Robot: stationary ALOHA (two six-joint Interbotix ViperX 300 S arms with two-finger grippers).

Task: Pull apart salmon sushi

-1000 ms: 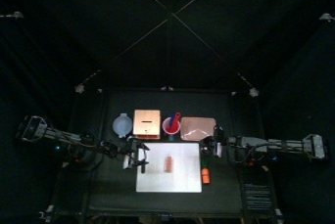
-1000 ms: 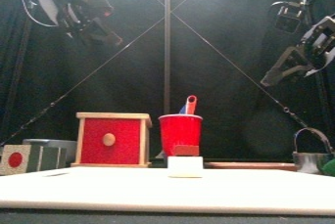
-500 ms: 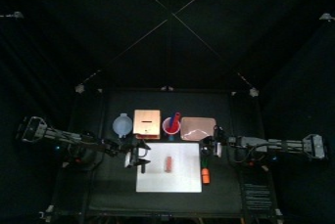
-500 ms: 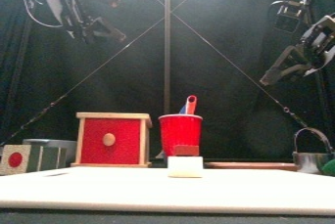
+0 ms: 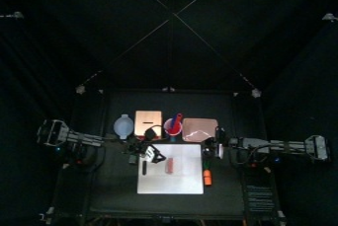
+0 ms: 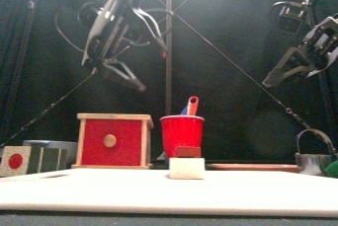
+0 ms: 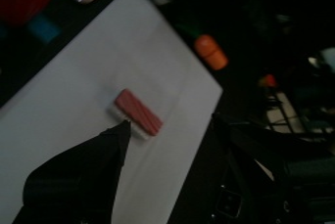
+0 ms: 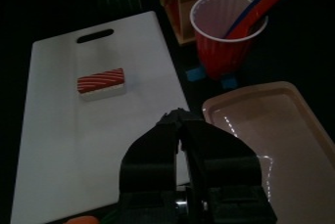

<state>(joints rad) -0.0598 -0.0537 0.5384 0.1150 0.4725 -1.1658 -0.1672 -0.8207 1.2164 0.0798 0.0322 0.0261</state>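
Left gripper [image 7: 164,130] hangs wide open over the sushi [image 7: 137,112] on the white board [image 7: 78,101]; right gripper [image 8: 187,130] pinched together, empty.

In the top view the salmon sushi [image 5: 171,164] is too small to resolve its two parts.

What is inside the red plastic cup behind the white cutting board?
The red plastic cup holds a blue and a red stick-like utensil leaning on its rim. Their lower ends and the cup's bottom are hidden.
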